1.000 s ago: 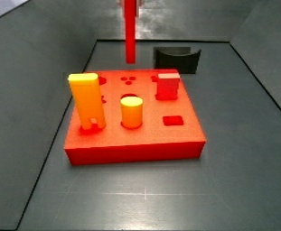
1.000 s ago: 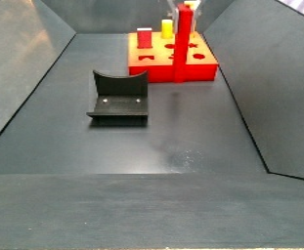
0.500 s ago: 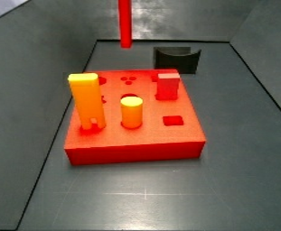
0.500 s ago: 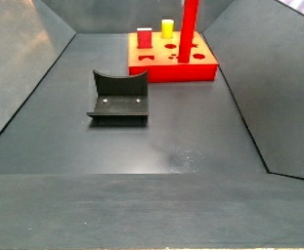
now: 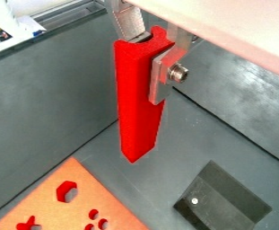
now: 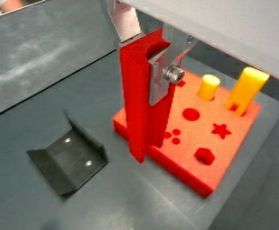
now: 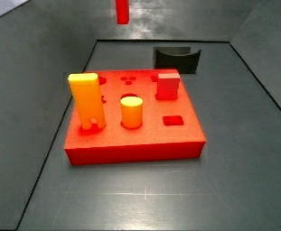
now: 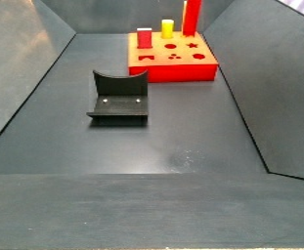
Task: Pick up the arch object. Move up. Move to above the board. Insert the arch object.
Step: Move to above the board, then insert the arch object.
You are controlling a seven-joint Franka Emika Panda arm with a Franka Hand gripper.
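Observation:
The arch object [image 5: 139,103], a tall slim red bar, hangs upright in my gripper [image 5: 148,49], which is shut on its upper end. It shows the same way in a wrist view [image 6: 136,108], with the gripper [image 6: 144,54] clamped on its top. In both side views only the bar's lower part shows, high at the frame top [image 7: 122,11] [image 8: 191,14], and the gripper is out of frame. The board [image 7: 143,143], a thick red slab, lies below and apart from the bar. It also shows in the other views [image 8: 181,70] [image 6: 207,171] [image 5: 52,211].
The board bears a tall yellow-orange block [image 7: 85,99], a yellow cylinder [image 7: 132,111], a red block [image 7: 167,86] and a square slot [image 7: 173,120]. The dark fixture [image 8: 119,96] stands on the floor beside the board. Sloped grey walls enclose the floor.
The gripper has lifted the red bar straight up. A second ago most of the bar showed in the side views; now only its lower end does.

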